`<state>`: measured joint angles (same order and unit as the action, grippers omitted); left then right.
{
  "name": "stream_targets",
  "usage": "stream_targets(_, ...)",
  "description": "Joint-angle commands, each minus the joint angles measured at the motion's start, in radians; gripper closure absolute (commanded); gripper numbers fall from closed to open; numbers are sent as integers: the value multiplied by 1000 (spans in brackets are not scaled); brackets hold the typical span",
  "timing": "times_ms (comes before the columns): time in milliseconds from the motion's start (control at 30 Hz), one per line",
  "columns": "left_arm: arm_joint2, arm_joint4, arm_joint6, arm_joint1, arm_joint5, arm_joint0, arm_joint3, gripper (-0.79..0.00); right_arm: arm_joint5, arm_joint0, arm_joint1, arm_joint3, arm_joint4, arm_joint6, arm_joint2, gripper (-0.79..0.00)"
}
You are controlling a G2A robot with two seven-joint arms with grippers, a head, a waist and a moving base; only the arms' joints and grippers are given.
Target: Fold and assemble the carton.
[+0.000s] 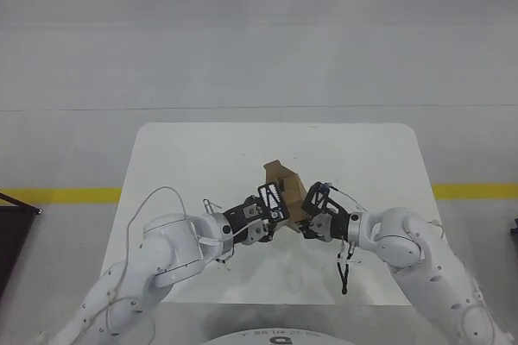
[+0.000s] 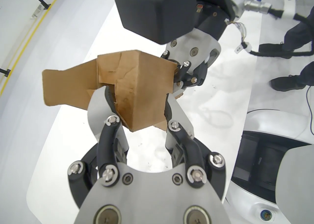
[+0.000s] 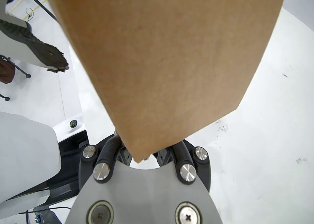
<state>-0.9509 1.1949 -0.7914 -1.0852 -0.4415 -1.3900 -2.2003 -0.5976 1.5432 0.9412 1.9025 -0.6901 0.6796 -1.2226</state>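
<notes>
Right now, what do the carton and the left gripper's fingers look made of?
The carton looks like plain brown cardboard, matte and uncoated: fibrous surface, creases, ragged edges. The left gripper's fingers look like bare satin metal, grey with a soft sheen.

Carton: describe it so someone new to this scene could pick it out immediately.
Start at the white table; near its middle the left gripper and right gripper meet. The carton is the thing both hold between them. It is the only brown cardboard piece there, partly folded, with one flap sticking out sideways.
</notes>
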Motion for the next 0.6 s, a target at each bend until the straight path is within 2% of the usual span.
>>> stream_targets(0, -1, -3, 2, 0, 3, -2, -3, -237, -14, 2, 1, -20, 29, -36, -4, 0)
stream_targets(67, -1, -6, 5, 1, 3, -4, -8, -185, -30, 0, 1, -37, 43, -65, -10, 0)
stream_targets(100, -1, -6, 6, 1, 2, -5, -12, -129, -40, -1, 1, -43, 48, -76, -10, 0)
stream_targets(133, 0, -5, 6, 1, 2, -5, -14, 0, -53, -2, 1, -51, 54, -92, -10, 0)
stream_targets(200, 2, -3, 7, 1, 2, -7, -19, 0, -71, -3, 1, -66, 53, -114, -11, 0)
stream_targets(300, 4, 1, 7, 2, 2, -9, -22, -65, -101, -4, 2, -78, 39, -146, -7, 0)
stream_targets(367, 2, 1, 10, 3, 2, -11, -26, -37, -122, -2, 3, -86, 29, -179, -3, 0)
stream_targets(433, -2, 0, 12, 3, 5, -14, -32, -62, -146, -1, 3, -99, 13, -204, 1, 0)
stream_targets(467, -4, -1, 16, 4, 6, -16, -36, -102, -154, -1, 4, -103, 7, -217, 4, 0)
stream_targets(500, -7, -2, 21, 4, 10, -18, -40, -200, -164, -2, 4, -107, 2, -230, 6, 0)
stream_targets(533, -11, 1, 29, 4, 15, -19, -46, -542, -171, -2, 5, -113, -7, -240, 8, 0)
stream_targets(567, -15, 6, 36, 5, 21, -21, -51, -785, -177, -4, 5, -115, -17, -249, 9, 0)
